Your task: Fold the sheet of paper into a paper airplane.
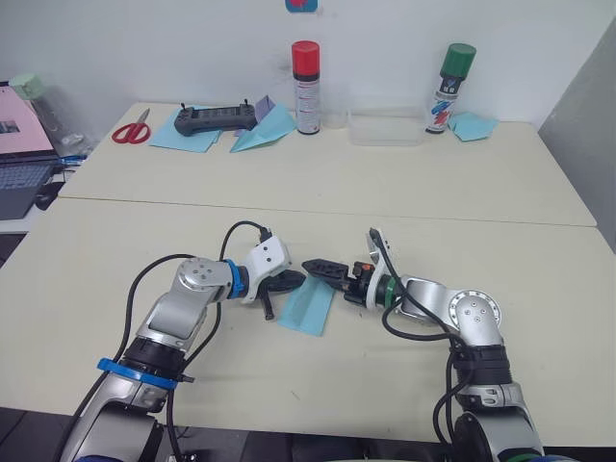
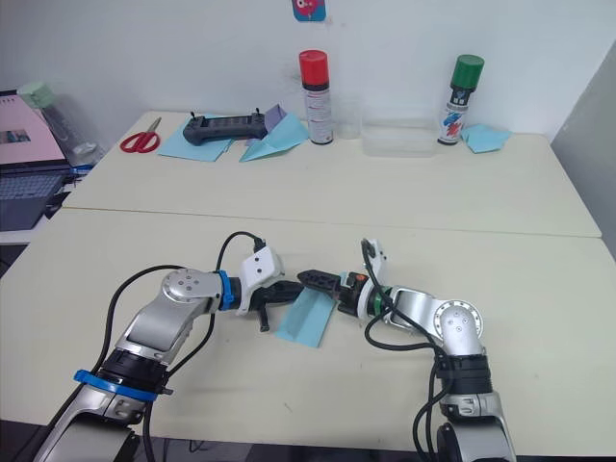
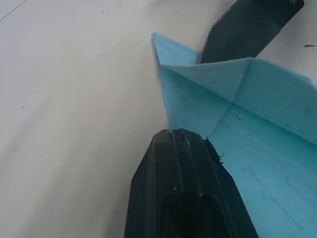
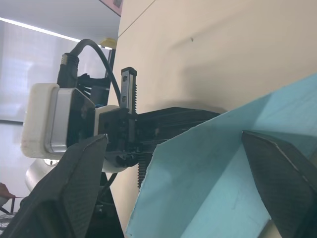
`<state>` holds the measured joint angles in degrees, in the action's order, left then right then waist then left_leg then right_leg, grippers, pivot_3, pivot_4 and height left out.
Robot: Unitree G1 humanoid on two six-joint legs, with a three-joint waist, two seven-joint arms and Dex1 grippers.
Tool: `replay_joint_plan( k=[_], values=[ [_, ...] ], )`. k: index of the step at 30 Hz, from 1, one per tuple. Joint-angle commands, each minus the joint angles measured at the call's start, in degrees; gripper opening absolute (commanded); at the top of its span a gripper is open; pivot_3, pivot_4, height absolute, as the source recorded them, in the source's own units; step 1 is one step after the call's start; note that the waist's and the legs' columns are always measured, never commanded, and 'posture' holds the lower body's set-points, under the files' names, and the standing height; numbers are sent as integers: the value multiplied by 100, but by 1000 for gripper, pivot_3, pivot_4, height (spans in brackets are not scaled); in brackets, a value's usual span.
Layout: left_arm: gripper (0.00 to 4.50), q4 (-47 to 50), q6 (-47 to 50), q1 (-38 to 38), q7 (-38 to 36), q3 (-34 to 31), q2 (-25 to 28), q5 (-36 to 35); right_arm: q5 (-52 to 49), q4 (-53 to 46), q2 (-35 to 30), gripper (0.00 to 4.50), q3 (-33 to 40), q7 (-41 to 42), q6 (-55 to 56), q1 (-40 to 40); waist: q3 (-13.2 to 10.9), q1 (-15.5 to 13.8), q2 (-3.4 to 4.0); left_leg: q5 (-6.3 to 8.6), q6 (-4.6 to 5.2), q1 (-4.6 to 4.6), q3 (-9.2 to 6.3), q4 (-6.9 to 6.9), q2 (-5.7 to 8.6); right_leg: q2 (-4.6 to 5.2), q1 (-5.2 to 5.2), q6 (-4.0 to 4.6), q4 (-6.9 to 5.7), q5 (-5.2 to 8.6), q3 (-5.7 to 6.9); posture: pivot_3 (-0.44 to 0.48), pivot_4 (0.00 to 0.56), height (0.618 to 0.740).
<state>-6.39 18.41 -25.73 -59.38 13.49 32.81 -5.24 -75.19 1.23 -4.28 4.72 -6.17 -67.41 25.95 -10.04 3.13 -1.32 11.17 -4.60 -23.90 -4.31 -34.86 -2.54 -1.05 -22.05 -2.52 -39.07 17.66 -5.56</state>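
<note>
The folded light-blue sheet of paper [image 1: 308, 308] is lying on the near cream table [image 1: 404, 217], between the two grippers, partly folded into a narrow layered strip with one flap standing up. Its upper end is disappearing behind the black fingers, so the exact fold shape is hard to make out.

The left gripper [image 1: 286, 282] is reaching in from the left; in its wrist view both fingers are shut together at the paper's edge and a finger of the right gripper is showing beyond the raised flap. The right gripper [image 1: 325, 269] is pointing at the paper's top corner; its wrist view is showing the fingers [image 4: 282, 173] spread wide with the paper between them, not gripped.

Along the far table edge are sitting a red-capped spray can [image 1: 306, 87], a green-capped spray can [image 1: 450, 89], a clear plastic box [image 1: 387, 127], red-handled scissors [image 1: 131, 129], a black handheld controller [image 1: 216, 118] and a light-blue paper dart [image 1: 265, 133]. A laptop [image 1: 21, 154] is cut off at the left.
</note>
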Motion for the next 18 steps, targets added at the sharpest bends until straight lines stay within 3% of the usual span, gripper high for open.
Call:
replay_joint_plan(
  k=[1,10,11,18],
  values=[
    [0,-161,126,101,-17,314,-51,198,326,-177,-81,3530,-144,400,87,51,0,0,0,0,0,0,0,0,0,0,0,0,0,0,0,0,150,740],
    [0,-160,122,112,-11,322,-49,221,2240,-411,-585,215,-1307,1925,1002,-10,4,-1,0,0,0,1,0,-1,1,0,0,0,0,0,1,0,150,740],
    [0,-160,123,112,-12,322,-51,223,2480,-383,-604,16,-1414,2043,1193,-2,5,0,1,0,0,3,0,-1,1,0,2,-1,1,0,1,0,150,740],
    [0,-139,143,122,-48,293,-42,239,4010,-297,-842,16,-2205,2973,2430,22,6,-4,0,0,-1,6,0,-5,3,2,6,-4,2,-2,1,0,150,740]
  ],
)
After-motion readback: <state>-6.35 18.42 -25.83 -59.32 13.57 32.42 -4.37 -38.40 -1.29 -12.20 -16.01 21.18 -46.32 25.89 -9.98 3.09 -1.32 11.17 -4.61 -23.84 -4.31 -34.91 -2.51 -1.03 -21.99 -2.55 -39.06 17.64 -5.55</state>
